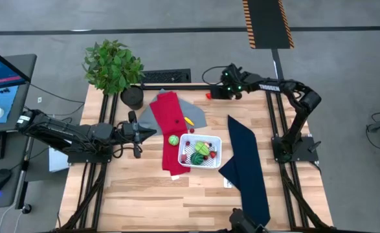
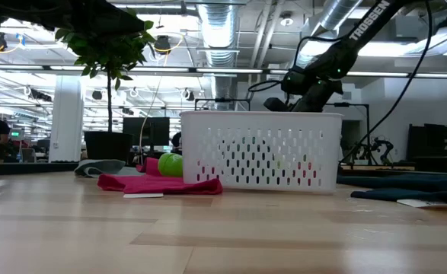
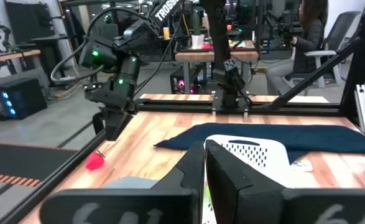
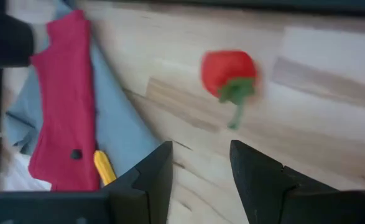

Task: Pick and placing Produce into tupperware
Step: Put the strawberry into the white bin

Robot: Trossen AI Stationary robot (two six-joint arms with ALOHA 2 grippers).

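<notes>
The white tupperware [image 1: 217,146] stands mid-table with several small produce pieces [image 1: 201,150] inside. A green ball [image 1: 173,140] lies on the red cloth [image 1: 166,113], and a yellow piece [image 1: 188,121] lies on the grey cloth [image 1: 199,116]. A red toy vegetable with a green stem [image 4: 229,71] lies on the bare wood near the far edge [image 1: 208,96]. My right gripper [image 4: 198,155] hovers open above it, tipped down, with nothing between its fingers. My left gripper [image 1: 152,132] is shut and level, left of the red cloth.
A long navy cloth [image 1: 248,165] lies to the right of the tub. A potted plant [image 1: 114,65] stands at the far left corner. Bare wood lies along the near edge. A person sits at a desk beyond the table [image 3: 306,31].
</notes>
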